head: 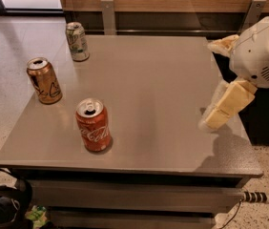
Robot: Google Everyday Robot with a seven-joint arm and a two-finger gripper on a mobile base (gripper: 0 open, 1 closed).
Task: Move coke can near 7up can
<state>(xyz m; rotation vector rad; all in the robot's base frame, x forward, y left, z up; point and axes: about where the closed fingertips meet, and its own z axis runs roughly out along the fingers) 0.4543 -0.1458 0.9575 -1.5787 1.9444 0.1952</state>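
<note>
Our gripper point(218, 113) hangs over the right edge of the table point(163, 89), well apart from every can (it is open). The coke can point(93, 125) stands upright at front-left, the 7up can point(77, 41) at the far-left corner. We judge the whole move is left. Three cans: one coke, one 7up, one golden-brown can point(44, 80).

Gripper point(222, 106) at right, prob. angled down.
</note>
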